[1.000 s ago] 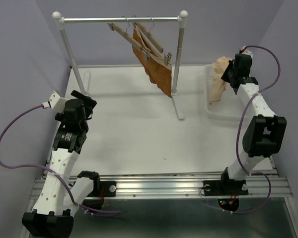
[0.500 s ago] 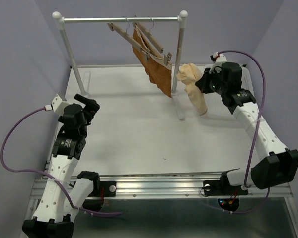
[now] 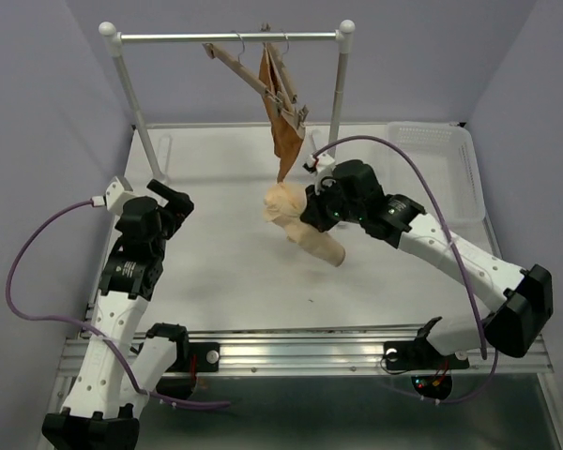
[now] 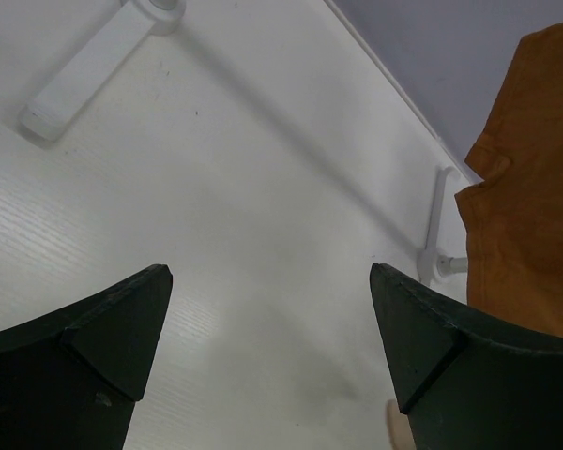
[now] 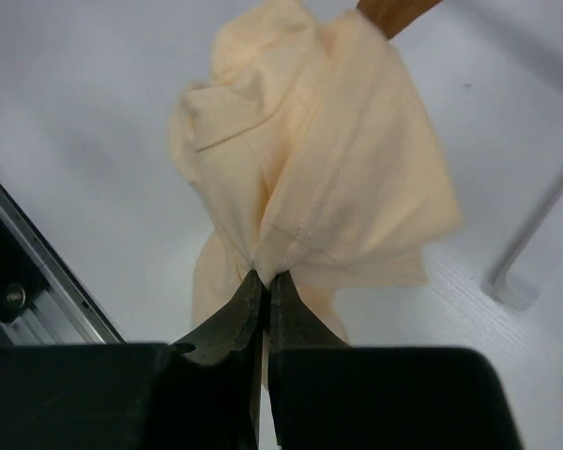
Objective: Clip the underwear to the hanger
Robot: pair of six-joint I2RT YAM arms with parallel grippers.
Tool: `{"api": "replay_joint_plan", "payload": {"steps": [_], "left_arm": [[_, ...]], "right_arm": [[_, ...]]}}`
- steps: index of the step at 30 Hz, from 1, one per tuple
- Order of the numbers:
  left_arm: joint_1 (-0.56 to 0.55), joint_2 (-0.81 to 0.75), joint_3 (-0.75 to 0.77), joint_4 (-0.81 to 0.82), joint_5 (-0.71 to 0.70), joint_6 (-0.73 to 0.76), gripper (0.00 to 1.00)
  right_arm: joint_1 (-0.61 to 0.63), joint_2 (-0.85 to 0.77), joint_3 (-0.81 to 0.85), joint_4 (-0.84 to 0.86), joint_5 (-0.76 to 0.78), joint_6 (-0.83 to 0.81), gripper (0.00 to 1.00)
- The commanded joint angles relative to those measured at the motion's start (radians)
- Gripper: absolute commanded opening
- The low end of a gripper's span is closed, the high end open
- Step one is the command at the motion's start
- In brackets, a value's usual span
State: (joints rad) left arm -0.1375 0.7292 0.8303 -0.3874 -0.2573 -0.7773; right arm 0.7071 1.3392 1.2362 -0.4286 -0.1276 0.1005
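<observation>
Right gripper [image 5: 266, 281] clenched on bunched fold of underwear [image 5: 310, 169], cloth dangling just past tips, off table [image 3: 225, 262], guess for carrying. Left gripper [image 4: 270, 281] spread wide, empty, probably ready to help. Hanger [image 3: 235, 66] well beyond both, up on rail [image 3: 188, 38].

Open tabletop [image 3: 225, 281] lay between the left gripper [image 3: 172, 199] and the bunched underwear [image 3: 296, 227], which hung from the right gripper [image 3: 311, 214] at mid-table. Behind them, the rack posts [image 3: 336, 112] and the rust-brown garment [image 3: 283, 141] on the rail barred the way. A basket [image 3: 469, 173] filled the far right corner.
</observation>
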Motion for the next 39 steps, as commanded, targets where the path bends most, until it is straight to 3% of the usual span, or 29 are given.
{"api": "replay_joint_plan", "payload": {"steps": [1, 4, 5, 6, 8, 9, 11, 16, 22, 27, 31, 35, 39], "left_arm": [[0.001, 0.027, 0.029, 0.001, 0.001, 0.026, 0.99], [0.001, 0.041, 0.026, -0.016, -0.003, 0.012, 0.99], [0.001, 0.039, 0.023, -0.018, -0.005, 0.009, 0.99], [0.001, 0.039, 0.017, -0.018, -0.008, 0.007, 0.99], [0.001, 0.039, 0.015, -0.022, -0.013, 0.004, 0.99], [0.001, 0.042, 0.015, -0.027, -0.016, 0.0, 0.99], [0.001, 0.045, 0.01, -0.028, -0.011, -0.008, 0.99], [0.001, 0.062, -0.031, -0.03, 0.024, -0.023, 0.99], [0.001, 0.114, -0.108, -0.036, 0.116, -0.059, 0.99], [-0.001, 0.164, -0.14, -0.065, 0.128, -0.073, 0.99], [0.001, 0.161, -0.16, -0.064, 0.136, -0.074, 0.99], [0.001, 0.13, -0.184, -0.045, 0.138, -0.08, 0.99], [0.001, 0.121, -0.2, -0.05, 0.141, -0.071, 0.99]], "right_arm": [[0.06, 0.07, 0.072, -0.01, 0.169, 0.039, 0.08], [0.112, 0.185, 0.098, -0.01, 0.221, 0.036, 0.31], [0.123, 0.214, 0.103, -0.012, 0.22, 0.036, 0.33], [0.132, 0.265, 0.112, -0.01, 0.183, 0.034, 0.5], [0.141, 0.29, 0.115, -0.01, 0.11, 0.03, 0.67], [0.141, 0.291, 0.108, 0.004, 0.056, 0.031, 0.87], [0.141, 0.287, 0.1, 0.013, 0.046, 0.03, 1.0], [0.141, 0.249, 0.056, 0.022, 0.181, 0.07, 1.0], [0.15, 0.218, -0.007, -0.024, 0.155, 0.016, 1.0], [0.384, 0.166, -0.135, -0.012, 0.305, -0.079, 1.0], [0.456, 0.172, -0.173, -0.006, 0.238, -0.088, 1.0], [0.577, 0.222, -0.193, 0.022, 0.276, -0.166, 1.0], [0.586, 0.324, -0.15, 0.028, 0.321, -0.153, 0.93]]}}
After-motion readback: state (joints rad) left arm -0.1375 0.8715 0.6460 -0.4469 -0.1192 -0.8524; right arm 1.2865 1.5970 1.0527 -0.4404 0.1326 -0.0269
